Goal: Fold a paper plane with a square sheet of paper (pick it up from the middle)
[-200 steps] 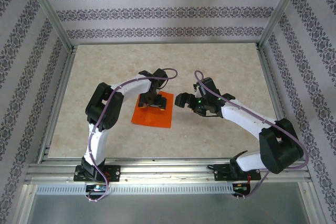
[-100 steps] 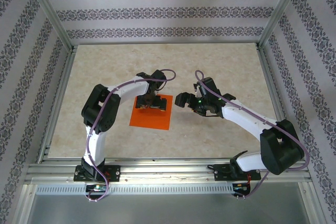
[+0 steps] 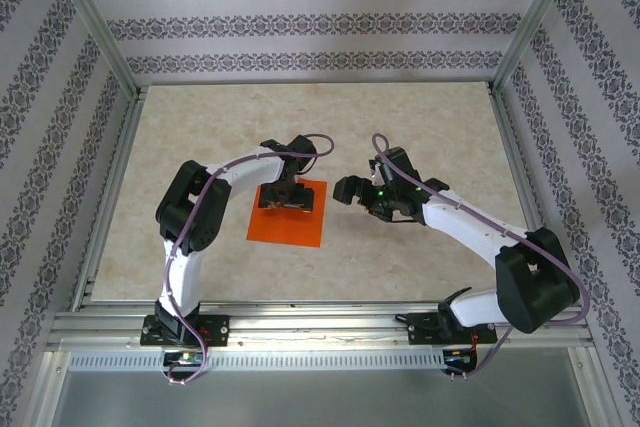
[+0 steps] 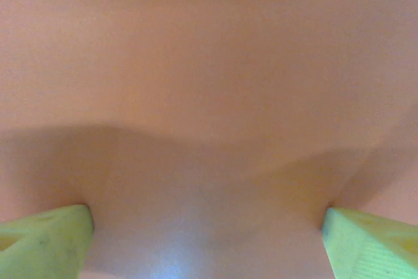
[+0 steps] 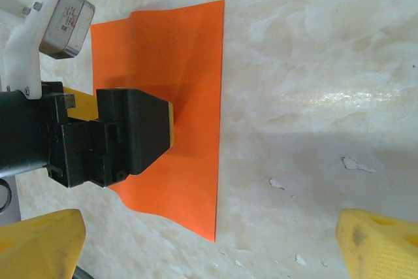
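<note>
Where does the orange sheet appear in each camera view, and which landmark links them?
Top external: the sheet lies left of the centre of the table, under the left pincer.
Left wrist: the sheet is close below the camera, beyond the two green fingertips.
Right wrist: the sheet is left of centre on the table.
Shared landmark: the open left pincer over it.

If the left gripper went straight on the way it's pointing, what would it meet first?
The square sheet of paper, lying right ahead of the open left gripper. It looks close, possibly touching; depth is unclear.
</note>
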### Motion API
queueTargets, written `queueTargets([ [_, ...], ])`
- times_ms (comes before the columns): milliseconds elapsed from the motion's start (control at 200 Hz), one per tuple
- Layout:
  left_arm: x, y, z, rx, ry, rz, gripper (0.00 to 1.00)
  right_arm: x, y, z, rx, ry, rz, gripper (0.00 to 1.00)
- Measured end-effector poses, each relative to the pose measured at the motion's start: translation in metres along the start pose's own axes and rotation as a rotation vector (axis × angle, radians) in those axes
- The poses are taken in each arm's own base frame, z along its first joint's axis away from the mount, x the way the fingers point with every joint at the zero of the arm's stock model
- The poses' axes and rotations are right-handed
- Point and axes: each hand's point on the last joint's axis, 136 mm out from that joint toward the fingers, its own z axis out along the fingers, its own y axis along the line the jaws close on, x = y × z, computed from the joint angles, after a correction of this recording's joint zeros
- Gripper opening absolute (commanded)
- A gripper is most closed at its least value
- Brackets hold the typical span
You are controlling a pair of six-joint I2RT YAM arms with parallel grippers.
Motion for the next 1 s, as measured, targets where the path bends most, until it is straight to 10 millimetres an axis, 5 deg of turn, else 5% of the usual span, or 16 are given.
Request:
queueTargets([
  [285, 0.0, 0.001, -0.001, -0.002, -0.005, -0.006, 0.77, 0.0, 0.0, 0.0, 0.0, 0.0, 0.0, 0.98],
  [390, 0.0, 0.001, -0.002, 0.005, -0.018, -0.016, 0.61, 0.0, 0.0, 0.0, 0.0, 0.0, 0.0, 0.98],
  [664, 0.0, -0.008, -0.007, 0.086, -0.07, -0.042, 0.4, -0.005, -0.004, -0.001, 0.022, -0.029, 0.006, 0.98],
  [999, -0.004, -0.049, -0.038, 0.379, -0.142, -0.095, 0.38, -0.027, -0.034, -0.032, 0.074, -0.197, 0.124, 0.98],
])
